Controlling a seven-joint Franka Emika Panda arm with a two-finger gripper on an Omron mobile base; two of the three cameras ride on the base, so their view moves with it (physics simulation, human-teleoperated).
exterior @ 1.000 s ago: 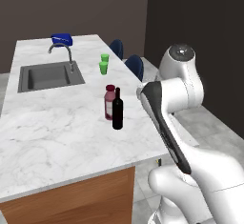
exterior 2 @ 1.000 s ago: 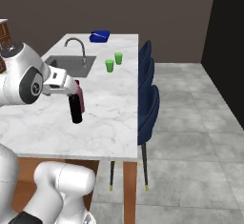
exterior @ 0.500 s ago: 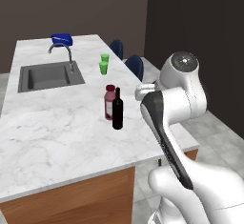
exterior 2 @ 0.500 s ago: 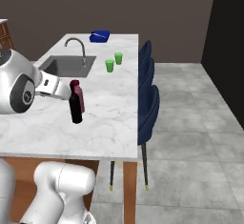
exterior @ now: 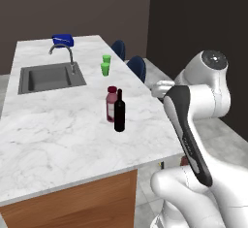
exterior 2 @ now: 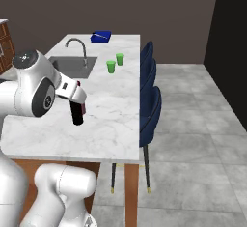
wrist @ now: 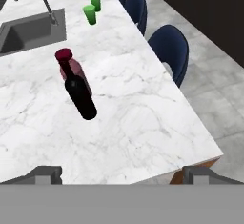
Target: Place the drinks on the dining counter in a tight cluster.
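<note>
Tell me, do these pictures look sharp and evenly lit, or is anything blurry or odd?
Left base view: soft, even light, no visible shadow beside the wine bottle and juice bottle. Right base view: dark back wall, and the robot's arm hides the bottles' tops. Hand view: slightly blurry, the bottles lean from the tilted camera, and the green cups look smeared.

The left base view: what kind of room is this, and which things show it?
Most likely a kitchen with a dining island. A marble-topped counter holds an inset dark sink with a curved faucet, blue stools line its right side, and a wine bottle stands beside a juice bottle.
</note>
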